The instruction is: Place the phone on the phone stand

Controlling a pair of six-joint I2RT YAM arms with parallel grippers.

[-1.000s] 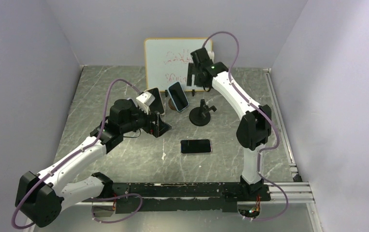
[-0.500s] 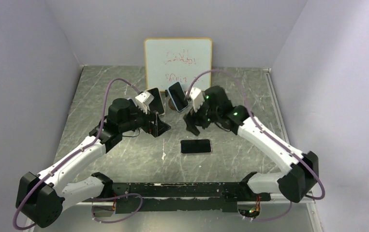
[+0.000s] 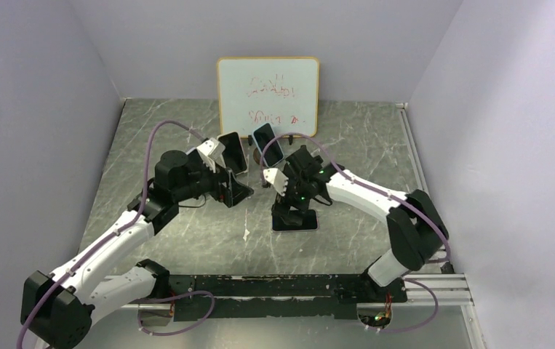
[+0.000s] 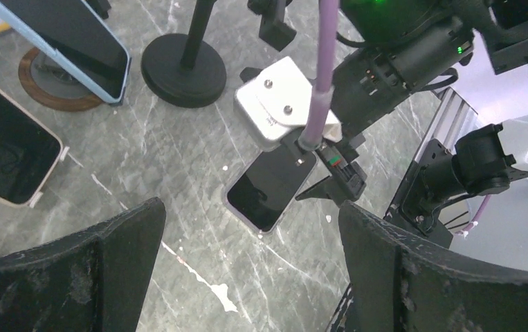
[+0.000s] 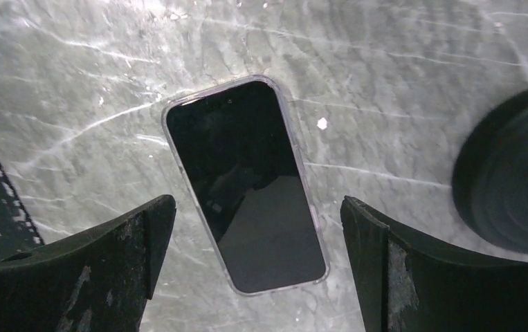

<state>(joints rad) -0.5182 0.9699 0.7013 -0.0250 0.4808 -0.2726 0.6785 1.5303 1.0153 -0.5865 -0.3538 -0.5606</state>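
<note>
Your right gripper [image 5: 257, 207] hangs over the table [image 5: 385, 69], fingers [image 5: 108, 277] spread wide. The clear-cased phone [image 5: 247, 183] lies flat below the gap between them, skewed to the closing line. Twist the wrist until both fingers face its long edges, then drop low; it's thin and will likely slip otherwise. The black phone stand [image 5: 510, 180] sits just past one finger, outside the gap. Farther off, your left gripper [image 3: 234, 190] hovers, fingers apart, holding nothing.
</note>
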